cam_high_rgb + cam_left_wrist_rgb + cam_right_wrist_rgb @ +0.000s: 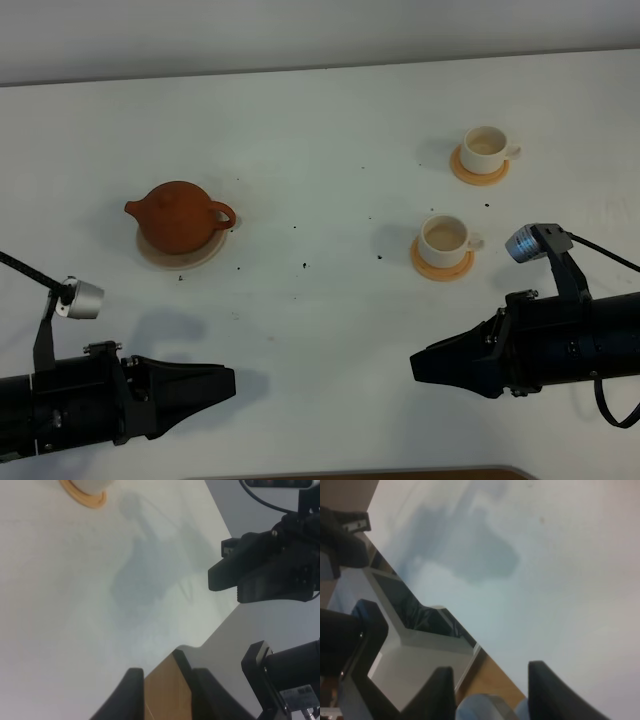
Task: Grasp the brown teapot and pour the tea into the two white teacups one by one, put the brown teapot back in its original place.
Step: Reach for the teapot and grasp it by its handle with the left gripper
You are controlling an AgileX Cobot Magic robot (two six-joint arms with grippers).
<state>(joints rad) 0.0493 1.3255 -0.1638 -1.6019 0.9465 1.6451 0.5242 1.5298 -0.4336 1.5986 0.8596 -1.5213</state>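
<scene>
**Teapot not picked up yet, both arms low at the front: what I'd worry about**

Nothing's been grabbed so far. The teapot (180, 215) sits on its pale saucer (200, 258) on the left half of the table (320, 110). Its spout points left and its loop handle faces the 2 cups, the near cup (443, 236) and the far cup (487, 144). Each cup is on an orange coaster (440, 268).

What could go wrong, as I see it:
- That handle is a small loop. A grip landing off-centre could shove the pot off the saucer or let it swing on the lift.
- The cups are tiny and well apart from the pot, so it's a long carry. A sloppy tilt could miss a cup or knock it off its coaster.
- The right arm lies near the near cup, so an arm reaching across could clip it.
- I can't make out the lid. If it's loose, a steep pour could drop it.

Pose: both arms lie flat and low along the front edge, tips pointing at each other with bare table between them. The left gripper (228, 383) has its fingers (131, 692) a modest gap apart with nothing between them. The right gripper (416, 365) is spread wider and is also empty.
</scene>
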